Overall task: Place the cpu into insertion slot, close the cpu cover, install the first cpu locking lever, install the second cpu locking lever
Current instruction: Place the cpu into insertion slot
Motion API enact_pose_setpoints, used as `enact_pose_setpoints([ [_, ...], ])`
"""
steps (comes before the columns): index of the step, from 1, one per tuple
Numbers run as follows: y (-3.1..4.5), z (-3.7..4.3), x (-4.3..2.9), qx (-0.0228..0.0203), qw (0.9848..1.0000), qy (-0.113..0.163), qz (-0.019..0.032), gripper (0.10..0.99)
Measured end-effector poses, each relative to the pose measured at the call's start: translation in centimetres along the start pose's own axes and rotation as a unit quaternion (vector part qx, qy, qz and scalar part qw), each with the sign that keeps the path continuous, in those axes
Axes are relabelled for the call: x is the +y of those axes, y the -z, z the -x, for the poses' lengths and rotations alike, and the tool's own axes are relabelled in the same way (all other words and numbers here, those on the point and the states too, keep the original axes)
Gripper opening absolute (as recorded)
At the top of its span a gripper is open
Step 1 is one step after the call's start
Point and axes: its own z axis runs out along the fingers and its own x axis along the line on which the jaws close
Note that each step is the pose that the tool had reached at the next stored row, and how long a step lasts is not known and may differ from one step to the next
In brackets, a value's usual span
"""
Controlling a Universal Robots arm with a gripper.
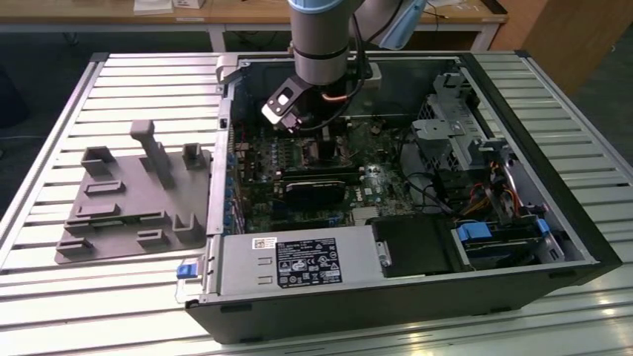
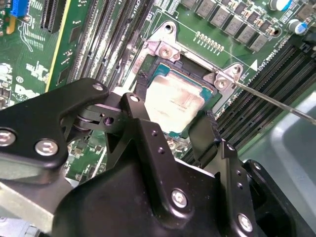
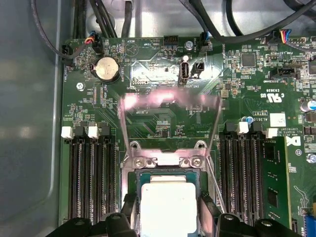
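Reaching down into the open computer case [image 1: 396,311], my arm [image 1: 319,37] stands nearly upright over the green board [image 3: 163,84]. The case's metal wall at the exterior view's left and the drive cage [image 1: 455,126] at its right are both well apart from my wrist. My gripper [image 2: 174,104] is open around the cpu [image 3: 168,205], one finger [image 2: 203,136] beside each of two opposite edges. The cpu sits in the insertion slot [image 3: 165,161], whose silvery rim shows just beyond the chip. The cpu cover [image 3: 168,101] is swung up off the slot, leaving the chip's top bare. Long black memory slots [image 3: 91,182] run close along both sides of the slot, beside my fingers. A thin wire lever [image 2: 271,100] angles away from the rim over the memory slots.
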Motion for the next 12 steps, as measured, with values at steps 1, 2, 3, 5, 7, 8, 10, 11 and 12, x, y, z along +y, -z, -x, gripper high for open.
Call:
enact_pose_setpoints([
  [1,0.17,0.0,0.02,0.0,1.0,0.0,0.0,0.612],
  [2,0.38,-0.01,0.04,0.0,1.0,0.0,0.0001,0.612],
  [3,0.6,-0.01,0.05,0.0,1.0,0.0,0.0002,0.612],
  [5,1.0,-0.02,0.09,0.0,1.0,0.0,0.0003,0.612],
  [7,1.12,-0.03,0.1,0.0001,1.0,0.0,0.0005,0.612],
  [8,1.12,-0.03,0.1,0.0002,1.0,0.0,0.0005,0.612],
  [10,1.14,-0.03,0.1,0.0,1.0,0.0,0.0005,0.612],
  [11,1.15,-0.02,0.1,0.0,1.0,0.0,0.0005,0.612],
  [12,1.16,-0.03,0.1,0.0,1.0,0.0,0.0005,0.612],
])
